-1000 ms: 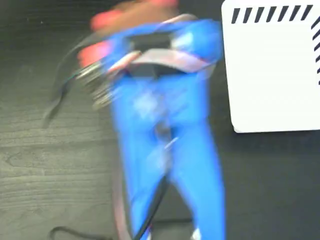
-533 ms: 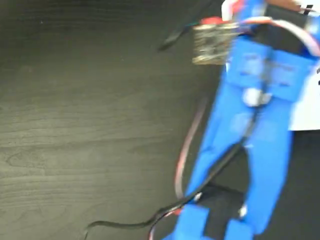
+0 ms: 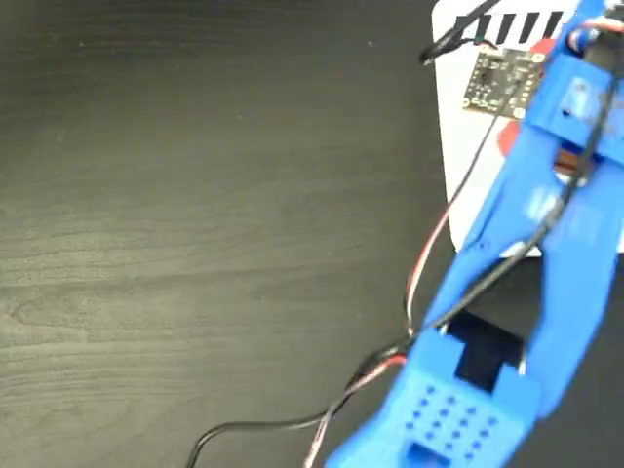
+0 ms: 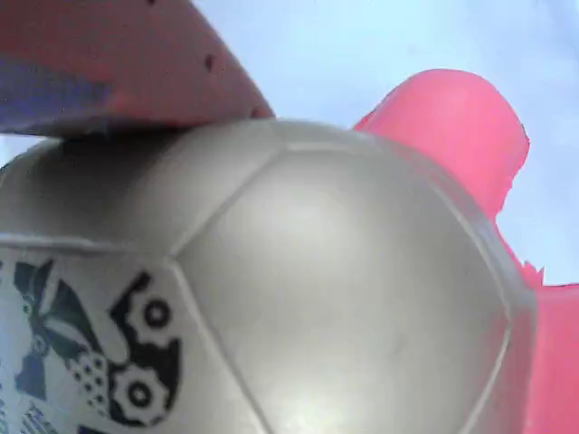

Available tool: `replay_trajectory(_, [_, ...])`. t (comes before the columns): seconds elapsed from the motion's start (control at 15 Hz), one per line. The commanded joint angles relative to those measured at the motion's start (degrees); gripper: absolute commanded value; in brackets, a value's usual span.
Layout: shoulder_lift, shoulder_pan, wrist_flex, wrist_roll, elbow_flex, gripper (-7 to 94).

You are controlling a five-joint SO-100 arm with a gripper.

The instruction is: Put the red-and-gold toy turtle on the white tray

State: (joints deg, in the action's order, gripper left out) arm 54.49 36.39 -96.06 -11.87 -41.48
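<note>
Red-and-gold toy turtle [image 4: 271, 289] — fills the wrist view almost wholly: gold domed shell with faceted seams, a dark printed mark at lower left, a coral-red limb at upper right and more red along the right edge. A red gripper finger [image 4: 118, 63] lies across the top left of the shell, touching it; the other finger is out of sight, so the gripper reads as pinching the turtle from that one contact only. Pale blurred background behind the turtle, seemingly the tray surface, though too soft to tell for sure.

Fixed view, left to right:
- Dark wood-grain table [image 3: 195, 214] — takes the left and middle of the picture.
- Cables [image 3: 429, 263], black and red-white — run from the lower edge up along the arm.
- Blue arm [image 3: 526, 234] — rises diagonally from bottom centre to the top right corner, a small bare circuit board [image 3: 499, 82] fixed near its upper end.
- White tray [image 3: 456, 146] — at upper right, black diagonal stripes along its top edge, largely covered by the arm; the gripper end sits over it. A sliver of red [image 3: 508, 139] shows beside the arm above the tray; the turtle itself cannot be made out here.
</note>
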Motion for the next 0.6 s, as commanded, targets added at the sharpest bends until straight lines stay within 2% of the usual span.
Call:
replay_trajectory(0.0, [1.0, 1.4, 0.7, 1.0, 4.8, 0])
replay_trajectory(0.53, [-2.3, 0.4, -0.1, 2.5, 7.5, 0])
